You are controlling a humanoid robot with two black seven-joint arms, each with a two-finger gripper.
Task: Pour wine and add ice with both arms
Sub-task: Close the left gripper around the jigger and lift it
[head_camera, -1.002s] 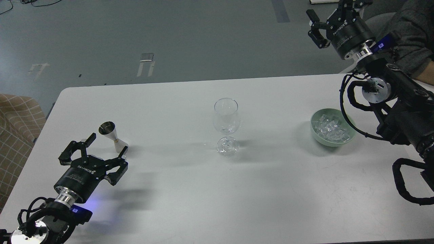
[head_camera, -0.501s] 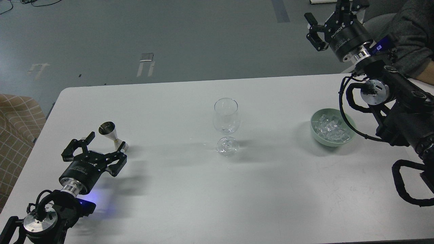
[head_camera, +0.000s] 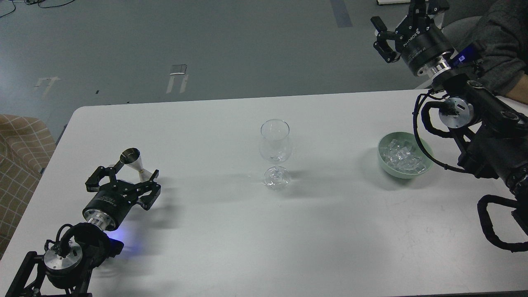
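Observation:
A small steel jigger [head_camera: 133, 160] stands on the white table [head_camera: 231, 231] at the left. My left gripper [head_camera: 134, 172] is open, with its fingers on either side of the jigger's lower part; I cannot tell whether they touch it. An empty clear wine glass [head_camera: 275, 142] stands upright mid-table. A green bowl [head_camera: 385, 164] at the right holds a heap of clear ice cubes [head_camera: 402, 156]. My right gripper [head_camera: 400, 14] is open and empty, held high beyond the table's far right corner, well above and behind the bowl.
A person's grey-sleeved arm [head_camera: 503, 41] rests at the far right corner behind my right arm. A checked chair [head_camera: 20, 156] stands off the table's left edge. Black cable loops [head_camera: 425, 136] hang from my right arm next to the bowl.
My left gripper has moved forward and to the right, so its open fingers now flank the jigger. My right gripper has lowered slightly and stays open.

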